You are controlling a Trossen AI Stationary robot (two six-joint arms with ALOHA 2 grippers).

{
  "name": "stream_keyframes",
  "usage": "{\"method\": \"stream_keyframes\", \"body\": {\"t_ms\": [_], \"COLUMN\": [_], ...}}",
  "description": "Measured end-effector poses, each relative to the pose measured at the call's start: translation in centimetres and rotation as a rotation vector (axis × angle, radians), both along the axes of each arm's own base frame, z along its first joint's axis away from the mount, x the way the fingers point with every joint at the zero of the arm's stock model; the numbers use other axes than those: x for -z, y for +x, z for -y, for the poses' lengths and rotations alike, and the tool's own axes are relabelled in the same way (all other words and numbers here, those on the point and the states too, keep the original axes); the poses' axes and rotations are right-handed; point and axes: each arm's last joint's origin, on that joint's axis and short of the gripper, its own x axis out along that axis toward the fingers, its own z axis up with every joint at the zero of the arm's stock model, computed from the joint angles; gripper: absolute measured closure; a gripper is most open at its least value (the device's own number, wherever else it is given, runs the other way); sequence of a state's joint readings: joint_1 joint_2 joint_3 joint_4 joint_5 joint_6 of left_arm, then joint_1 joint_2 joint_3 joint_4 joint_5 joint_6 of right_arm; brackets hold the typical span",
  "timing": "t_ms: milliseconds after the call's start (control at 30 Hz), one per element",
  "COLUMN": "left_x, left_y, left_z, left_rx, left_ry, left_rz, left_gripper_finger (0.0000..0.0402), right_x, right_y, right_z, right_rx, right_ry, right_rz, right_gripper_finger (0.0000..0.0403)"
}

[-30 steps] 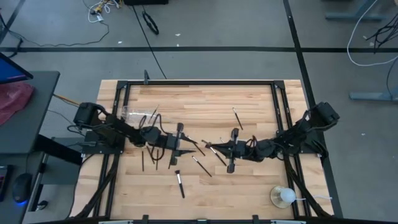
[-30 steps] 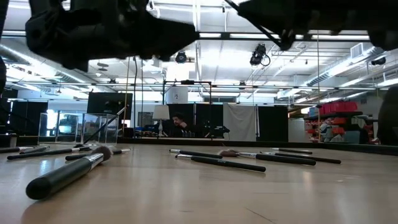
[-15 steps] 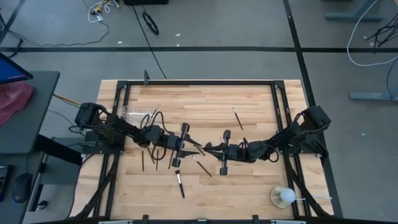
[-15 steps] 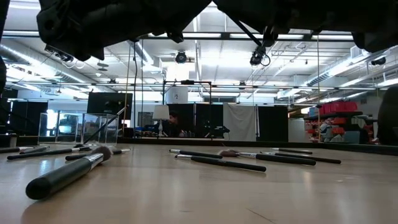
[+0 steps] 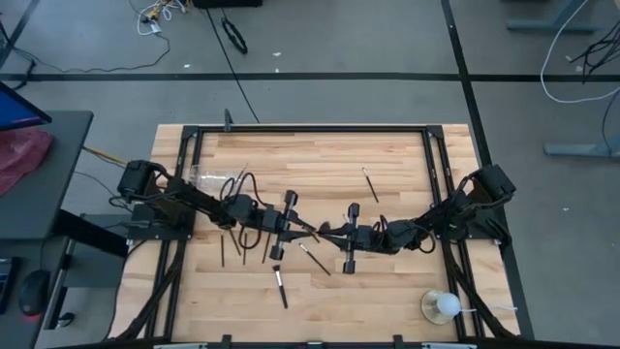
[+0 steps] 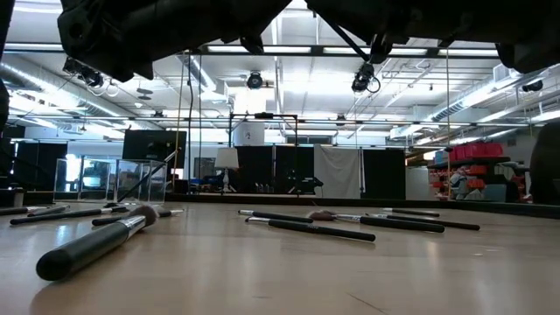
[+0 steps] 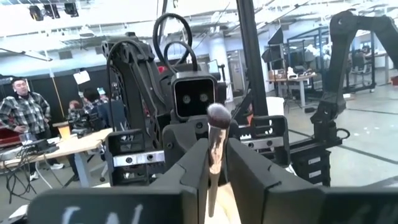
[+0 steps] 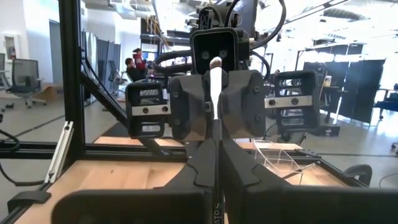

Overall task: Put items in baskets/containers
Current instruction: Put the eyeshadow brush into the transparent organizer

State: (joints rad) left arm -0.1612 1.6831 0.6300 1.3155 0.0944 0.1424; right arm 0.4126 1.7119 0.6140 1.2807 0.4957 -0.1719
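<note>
**Surroundings.** A person in a plaid shirt (image 7: 23, 112) stands at a bench beyond the table (image 5: 320, 155), seen in the left wrist view. Loose makeup brushes lie on the wood:
- about four dark brushes (image 5: 222, 247) under the left arm;
- a silver-ferruled brush (image 5: 281, 289) near the front edge;
- a slim brush (image 5: 315, 259) below the two grippers;
- a lone brush (image 5: 369, 184) towards the back right.

A white round object on a dish (image 5: 441, 307) sits at the front right corner, well apart from the work. In the low view, both arms hang as dark masses overhead and a thick-handled brush (image 6: 96, 245) lies in the foreground.

**Container.** The clear brush holder (image 5: 208, 177) stands at the back left, beside the left arm. At least one leaning brush (image 6: 144, 184) rests in it; a further count cannot be made.

**Grippers.** The left gripper (image 5: 302, 227) and right gripper (image 5: 327, 232) face each other at mid-table, nearly touching. The held brush (image 7: 216, 146) stands upright between them, bristle head uppermost. The right gripper is clamped on it. The left fingers (image 7: 189, 171) press in on both sides of it.

**Change.** Compared with one second ago, the left gripper has moved right and the right gripper left, closing the gap. The left fingers have narrowed onto the brush. A person seen behind the table in the low view is gone. The loose brushes lie unchanged.
</note>
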Motion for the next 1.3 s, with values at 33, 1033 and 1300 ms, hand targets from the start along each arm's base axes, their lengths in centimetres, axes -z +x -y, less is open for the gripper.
{"method": "stream_keyframes", "body": {"t_ms": [33,1033,1300], "left_x": [0.1,-5.1,-5.8], "left_y": [0.0,-12.2,-16.6], "left_z": [0.0,-4.9,-9.5], "left_rx": [0.000,-1.001,-1.341], "left_ry": [0.001,-0.111,-0.265], "left_rz": [-0.005,-0.675,-0.876], "left_gripper_finger": [0.0342,0.0383,0.0381], "right_x": [0.0,1.8,1.8], "right_y": [0.0,-0.5,-0.3], "right_z": [0.0,0.5,1.0], "right_rx": [0.000,0.278,0.293], "right_ry": [0.000,0.089,0.107], "right_rz": [-0.001,-0.220,-0.215], "right_gripper_finger": [0.0394,0.0283,0.0282]}}
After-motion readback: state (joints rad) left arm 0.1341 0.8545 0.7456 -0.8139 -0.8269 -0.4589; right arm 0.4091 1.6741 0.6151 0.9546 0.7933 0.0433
